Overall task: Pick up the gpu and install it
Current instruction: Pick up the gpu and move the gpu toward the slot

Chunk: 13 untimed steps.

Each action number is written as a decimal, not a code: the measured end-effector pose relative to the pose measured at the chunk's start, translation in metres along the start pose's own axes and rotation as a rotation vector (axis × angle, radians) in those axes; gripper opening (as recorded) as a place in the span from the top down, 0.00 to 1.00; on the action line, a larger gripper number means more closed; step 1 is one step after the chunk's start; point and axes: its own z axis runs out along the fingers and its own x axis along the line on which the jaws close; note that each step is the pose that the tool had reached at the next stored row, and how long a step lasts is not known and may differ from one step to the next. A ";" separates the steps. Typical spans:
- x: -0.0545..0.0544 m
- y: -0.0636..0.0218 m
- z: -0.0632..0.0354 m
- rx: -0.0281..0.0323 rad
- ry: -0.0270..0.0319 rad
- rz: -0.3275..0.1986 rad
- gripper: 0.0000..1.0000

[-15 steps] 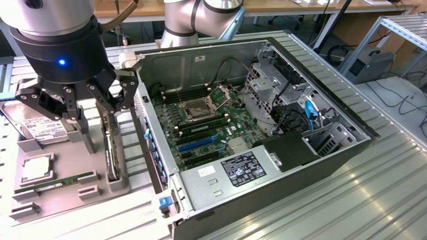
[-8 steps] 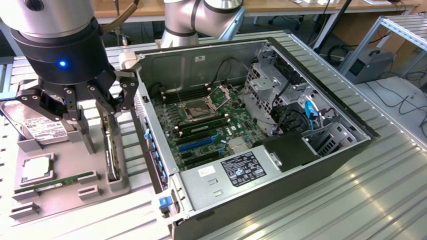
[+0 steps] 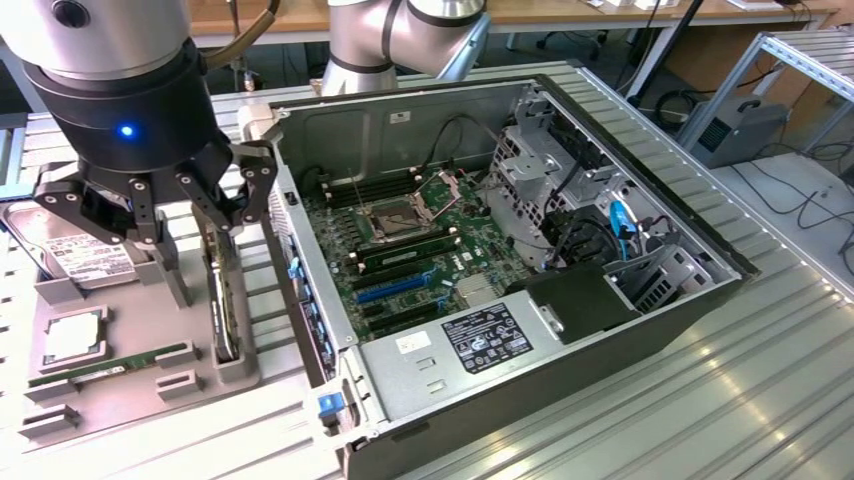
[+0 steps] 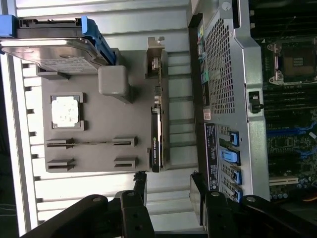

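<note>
The gpu [image 3: 223, 300] stands on its long edge in a slot of the grey holder plate [image 3: 134, 395], beside the open computer case [image 3: 441, 360]. In the wrist view the gpu [image 4: 156, 131] appears as a thin card with a black cooler and a silver bracket end. My gripper [image 3: 167, 212] hangs above the holder, a little toward the exterior view's left of the card. It is open with nothing between its fingers. In the wrist view the gripper [image 4: 168, 191] has its black fingertips [image 4: 140, 186] spread apart, short of the card's black end.
The holder plate [image 4: 99, 119] also carries a silver hard drive [image 3: 67, 255], a CPU [image 3: 74, 335] and a RAM stick [image 3: 114, 362]. The case's motherboard [image 3: 400, 250] lies exposed with blue slots [image 3: 394, 287]. The case wall [image 4: 230, 84] rises close beside the card.
</note>
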 end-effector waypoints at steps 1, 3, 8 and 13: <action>0.000 0.0000 0.0002 0.0000 0.0000 0.000 0.52; 0.000 0.0000 0.0007 -0.0001 0.0000 0.000 0.52; 0.000 -0.0001 0.0018 0.0000 0.0000 0.001 0.52; 0.000 -0.0001 0.0031 0.0000 -0.0001 0.001 0.52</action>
